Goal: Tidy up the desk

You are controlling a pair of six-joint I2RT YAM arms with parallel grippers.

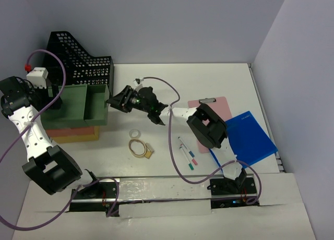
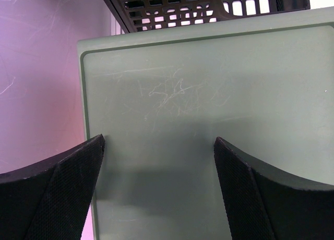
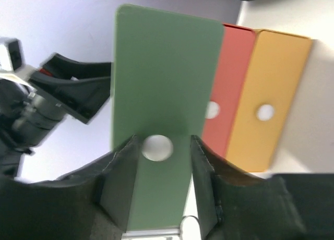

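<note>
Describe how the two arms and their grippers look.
The left arm and right arm mix white links with bulky black joints. A thin purple cable loops along each. The left gripper and right gripper have black fingers. A red-and-white block sits at the left wrist.

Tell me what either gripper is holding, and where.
Nothing, it seems. The left gripper is open over the green tray; the right gripper, jaws parted, faces its end wall.
</note>
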